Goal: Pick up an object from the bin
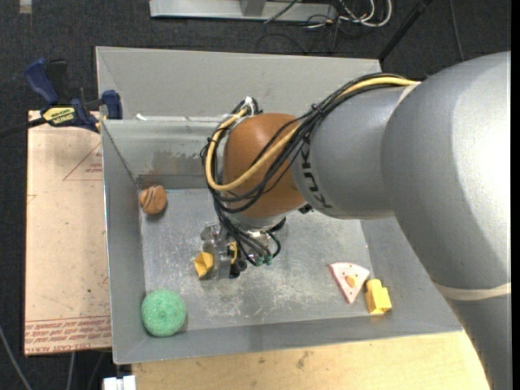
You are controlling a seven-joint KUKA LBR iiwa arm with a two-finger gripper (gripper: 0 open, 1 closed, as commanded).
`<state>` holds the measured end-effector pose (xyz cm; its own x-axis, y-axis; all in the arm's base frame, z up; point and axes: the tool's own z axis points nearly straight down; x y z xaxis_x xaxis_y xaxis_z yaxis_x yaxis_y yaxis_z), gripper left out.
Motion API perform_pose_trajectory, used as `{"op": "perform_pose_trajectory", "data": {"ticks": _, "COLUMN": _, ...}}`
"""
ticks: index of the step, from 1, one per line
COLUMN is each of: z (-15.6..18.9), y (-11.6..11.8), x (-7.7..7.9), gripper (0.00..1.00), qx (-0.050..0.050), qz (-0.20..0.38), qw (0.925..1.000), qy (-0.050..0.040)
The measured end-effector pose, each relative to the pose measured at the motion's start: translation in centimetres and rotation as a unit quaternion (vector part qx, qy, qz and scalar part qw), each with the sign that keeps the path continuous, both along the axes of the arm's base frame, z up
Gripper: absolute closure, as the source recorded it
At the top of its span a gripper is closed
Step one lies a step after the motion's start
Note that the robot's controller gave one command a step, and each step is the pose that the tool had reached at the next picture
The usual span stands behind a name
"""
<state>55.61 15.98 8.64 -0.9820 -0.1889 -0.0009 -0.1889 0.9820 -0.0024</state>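
Note:
My gripper (218, 260) is down at the bin floor, a little left of the middle, below the orange dome on the wrist. A small yellow piece (203, 263) lies right at its fingertips, on their left side, touching or nearly touching them. I cannot tell whether the piece is between the fingers. A green fuzzy ball (164, 312) lies in the near left corner, well apart from the gripper. A brown bun-like thing (153, 199) sits by the far left wall.
A white and pink wedge like a pizza slice (348, 280) lies at the near right, with a yellow block (377, 296) beside it. The arm and its cables hang over the bin's right and far parts.

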Motion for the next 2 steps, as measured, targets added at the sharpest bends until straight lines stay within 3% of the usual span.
{"op": "perform_pose_trajectory", "data": {"ticks": 1, "z": -1.4, "y": 2.4, "x": 2.1, "gripper": 1.0, "qx": 0.002, "qz": 0.008, "qw": 1.0, "qy": -0.0012}}
{"op": "perform_pose_trajectory", "data": {"ticks": 2, "z": 2.1, "y": 1.4, "x": 1.1, "gripper": 1.0, "qx": 0.001, "qz": 0.01, "qw": 0.9999, "qy": 0.005}}
